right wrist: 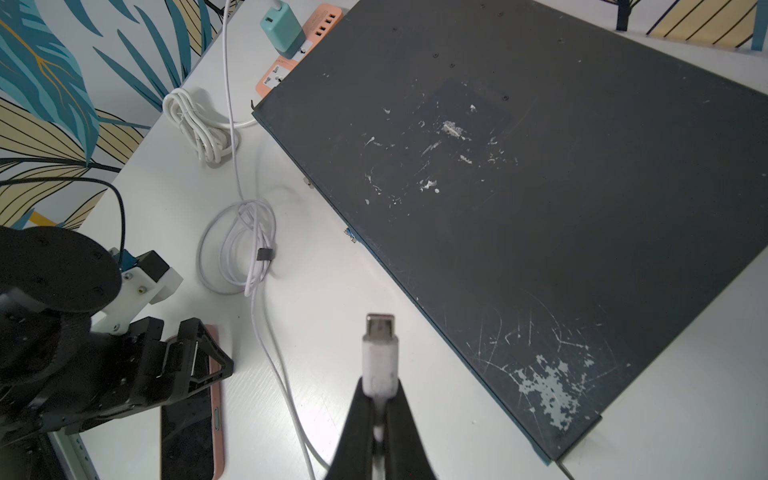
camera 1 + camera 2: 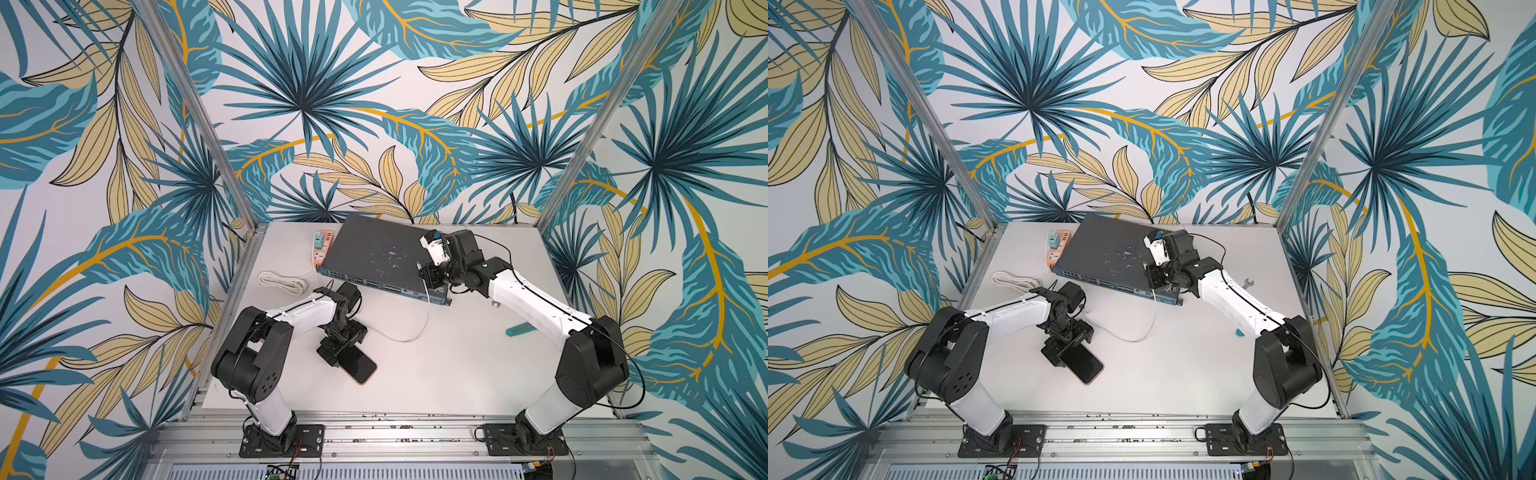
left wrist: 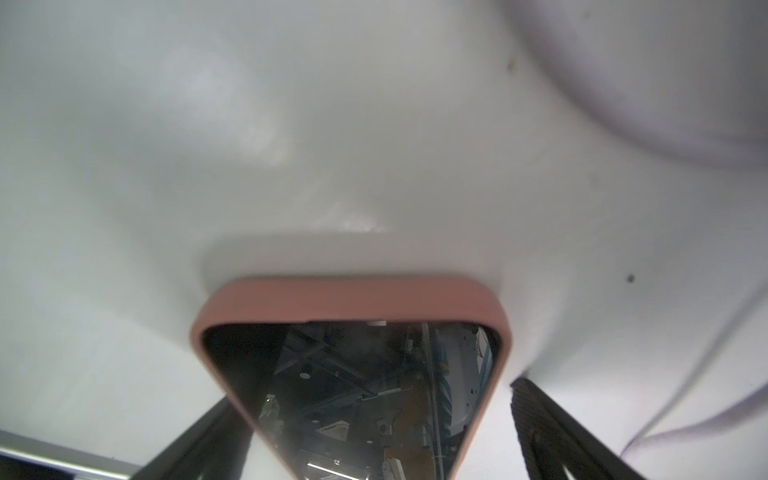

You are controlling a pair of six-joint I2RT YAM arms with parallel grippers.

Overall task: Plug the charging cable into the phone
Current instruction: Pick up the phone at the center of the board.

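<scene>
A white table (image 2: 415, 374) carries a big dark grey box (image 2: 374, 253) at the back, with an orange power strip (image 2: 321, 247) and its coiled cord (image 2: 282, 282) beside it. The phone (image 2: 360, 366) lies flat, face up, near the table's front left, in a pinkish case. The left gripper (image 2: 337, 353) sits low over the phone's back end with its jaws spread wide, one finger on each side of the case; the left wrist view shows gaps, so it has nothing clamped. The right gripper (image 1: 380, 399) is closed on the white plug of the charging cable (image 1: 253, 249), held up above the box's front edge, well apart from the phone. The metal tip pokes out past the fingers.

Risks, as I judge them: the phone could slide when the plug pushes if the left jaws do not close first. The trailing cable could snag on the box corner or tug the plug askew in the fingers. A tilted plug would miss the port.
</scene>
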